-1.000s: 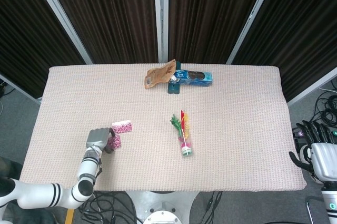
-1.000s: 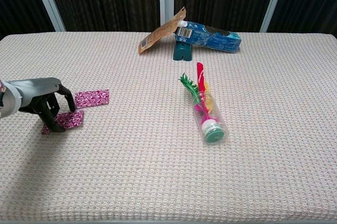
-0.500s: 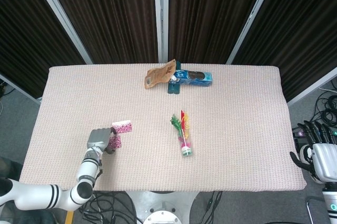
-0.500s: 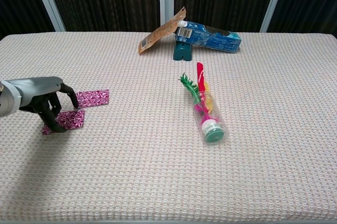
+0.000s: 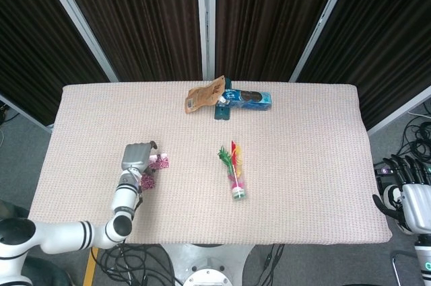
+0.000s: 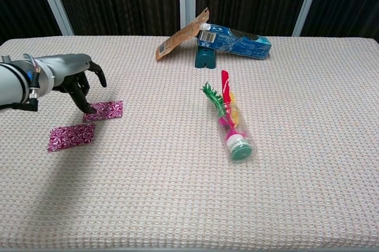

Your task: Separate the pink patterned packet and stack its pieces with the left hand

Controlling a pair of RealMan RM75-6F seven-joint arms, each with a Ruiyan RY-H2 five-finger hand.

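1. Head view: the left hand (image 5: 137, 156) is over the far pink piece (image 5: 160, 162), near the left edge of the table (image 5: 303, 165). I cannot tell its fingers here. The right hand (image 5: 409, 195) is off the right edge, fingers apart, holding nothing.
2. Chest view: the left hand (image 6: 76, 77) has curled, spread fingers and holds nothing; fingertips are just above the far pink piece (image 6: 103, 110). The near pink piece (image 6: 71, 137) lies just beside it. Pressing may slide the flat piece instead of lifting it. Open room lies to the right, before the bottle (image 6: 233, 127).

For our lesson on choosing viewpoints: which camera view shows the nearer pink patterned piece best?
The chest view: the nearer pink piece lies fully exposed on the table, its pattern clear. In the head view it is small and partly hidden beside the left hand.
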